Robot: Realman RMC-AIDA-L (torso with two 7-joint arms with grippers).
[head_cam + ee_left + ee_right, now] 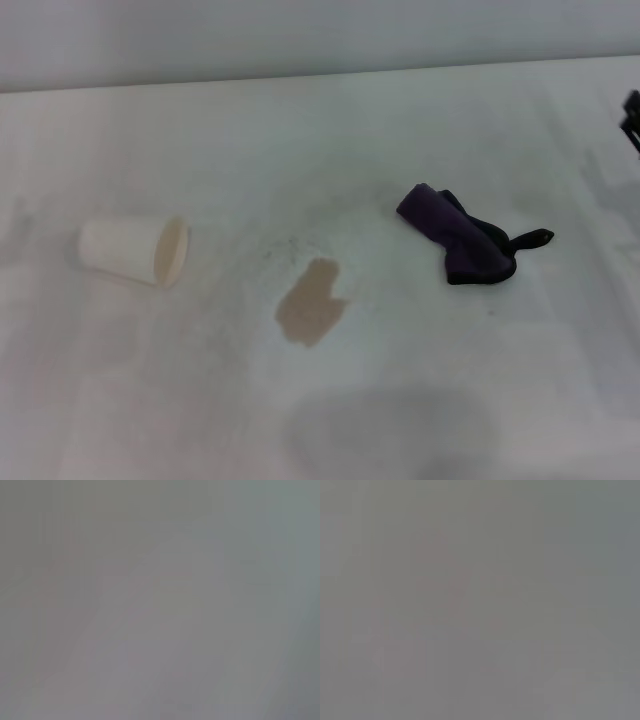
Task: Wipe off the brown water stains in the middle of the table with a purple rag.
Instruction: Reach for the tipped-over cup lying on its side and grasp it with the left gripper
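Closest to us on the white surface (480, 120) sits the brown water stains (311, 303) patch, roughly mid-surface. A bit farther back, the purple rag (460, 238) lies bunched toward the right edge, and a tipped-over cup (135, 251) toward the left edge. Farthest, our right gripper (631, 118) just peeks in at the right edge, so we can't tell how its jaws stand, and our left one isn't showing.

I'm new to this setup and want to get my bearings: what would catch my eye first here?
The brown water stains stand out most, a tan blotch in the middle of the white table. To their right lies the purple rag, bunched up and apart from the stain. On the left, a pale cup lies tipped on its side, its mouth turned toward the stain.
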